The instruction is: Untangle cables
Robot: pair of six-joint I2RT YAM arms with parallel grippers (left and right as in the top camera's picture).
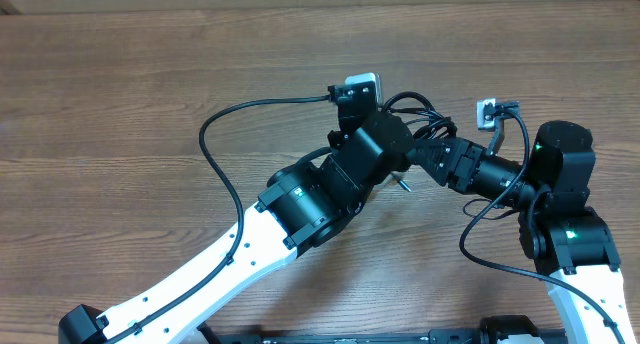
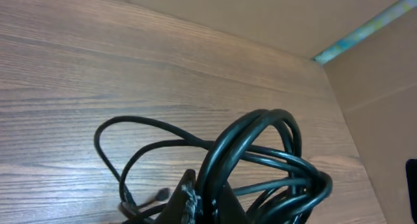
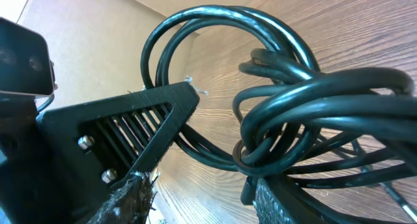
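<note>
The cables (image 1: 420, 108) are a bundle of black cords lifted between my two arms at the table's middle. My left gripper (image 1: 392, 142) is shut on several loops of the bundle; in the left wrist view its fingers (image 2: 212, 201) pinch the cords (image 2: 260, 142), and a thinner loop with a small plug end (image 2: 163, 195) hangs above the table. My right gripper (image 1: 428, 154) is open. In the right wrist view its fingers (image 3: 202, 198) stand wide apart, with the knotted bundle (image 3: 313, 100) resting over the right finger. The left gripper's finger (image 3: 137, 113) is close beside it.
The thicker wire of the left arm (image 1: 208, 134) loops out to the left, and the right arm's wire (image 1: 468, 234) loops down at the right. A cardboard wall with a teal strip (image 2: 358, 32) bounds the far side of the wooden table (image 1: 120, 74).
</note>
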